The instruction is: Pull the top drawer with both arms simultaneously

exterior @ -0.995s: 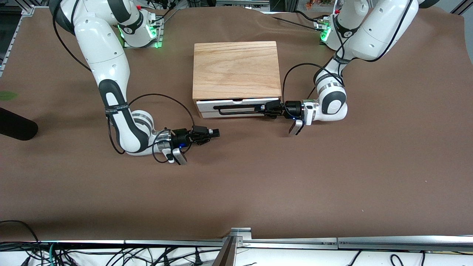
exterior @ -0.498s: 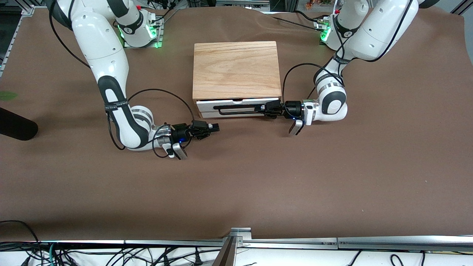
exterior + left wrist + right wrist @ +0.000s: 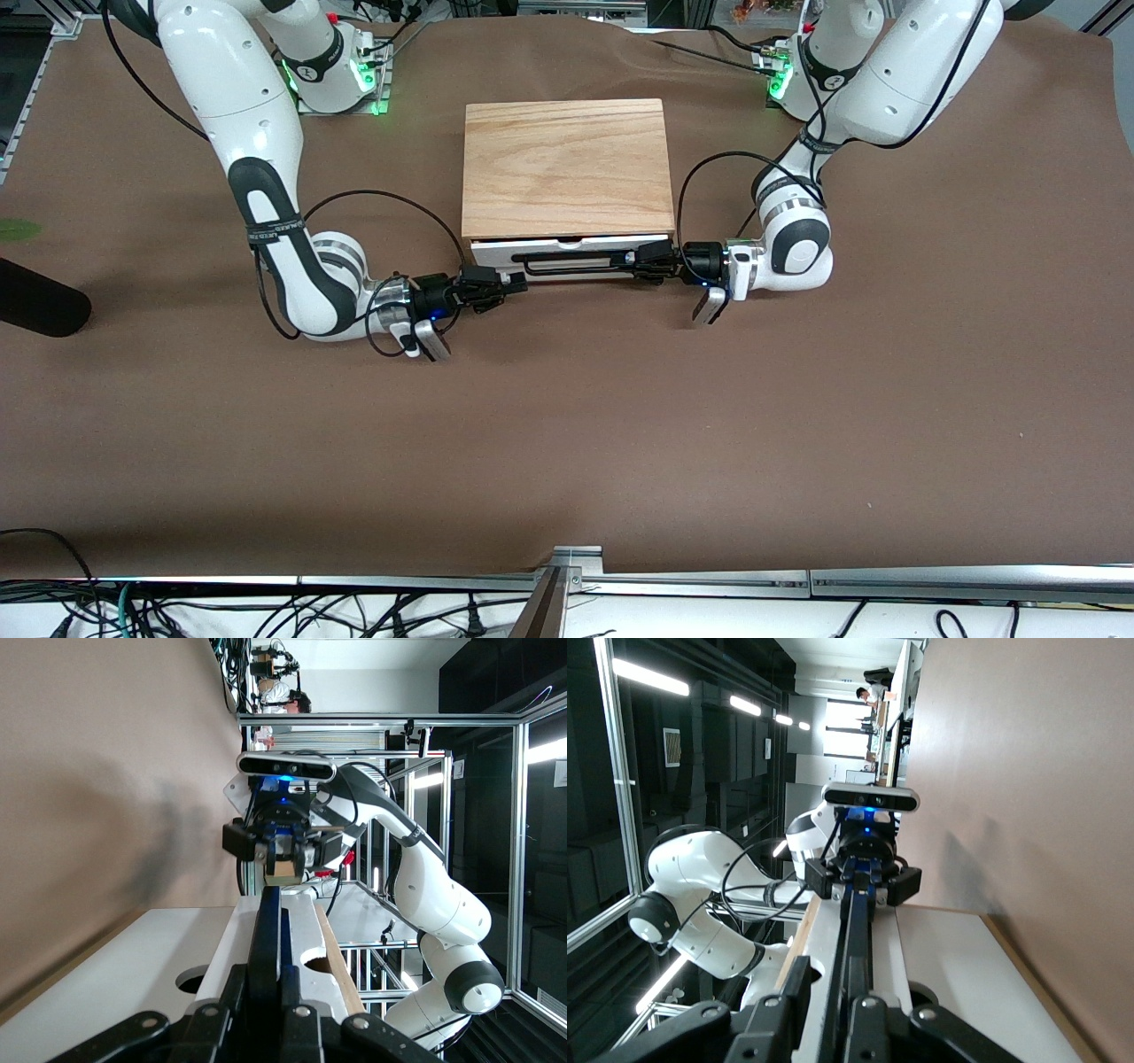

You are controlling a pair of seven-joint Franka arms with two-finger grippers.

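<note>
the left gripper (image 3: 264, 1014) is clamped on the black wire handle (image 3: 266, 930) of the top drawer (image 3: 159, 948); the right gripper (image 3: 282, 852) faces it at the handle's end.

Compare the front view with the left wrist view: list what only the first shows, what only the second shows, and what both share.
Only the front view shows the whole wood-grain casing top, the brown table cover and both arm bases.

Only the left wrist view shows the top drawer's notch up close, and looks along the handle to the right gripper head-on.

Both show the black wire handle on the top drawer, with the left gripper on one end and the right gripper at the other.
</note>
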